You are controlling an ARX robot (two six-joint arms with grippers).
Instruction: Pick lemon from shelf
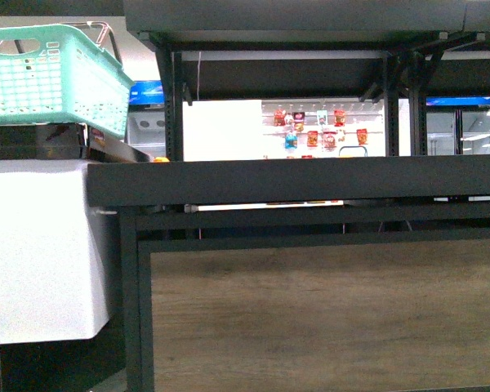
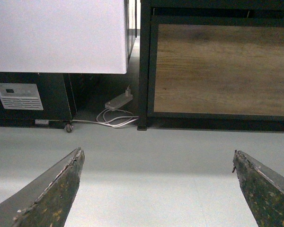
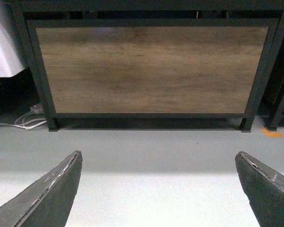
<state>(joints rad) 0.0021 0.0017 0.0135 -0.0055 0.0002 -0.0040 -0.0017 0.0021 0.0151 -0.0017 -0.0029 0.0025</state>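
The lemon is out of view in every frame. The shelf (image 1: pixel 294 181) fills the front view: a black metal rack with a dark tray rim across the middle and a wood-grain lower panel (image 1: pixel 327 314). Neither arm shows in the front view. My left gripper (image 2: pixel 157 156) is open, low over the grey floor, facing the shelf's left leg and panel (image 2: pixel 222 68). My right gripper (image 3: pixel 157 156) is open too, over the floor in front of the wood panel (image 3: pixel 151 68). Nothing lies between either pair of fingers.
A teal plastic basket (image 1: pixel 49 77) sits up at the left on a white cabinet (image 1: pixel 41 245). A power strip with white cables (image 2: pixel 118 101) lies on the floor by the shelf's left leg. An orange floor mark (image 3: pixel 273 134) lies near the right leg.
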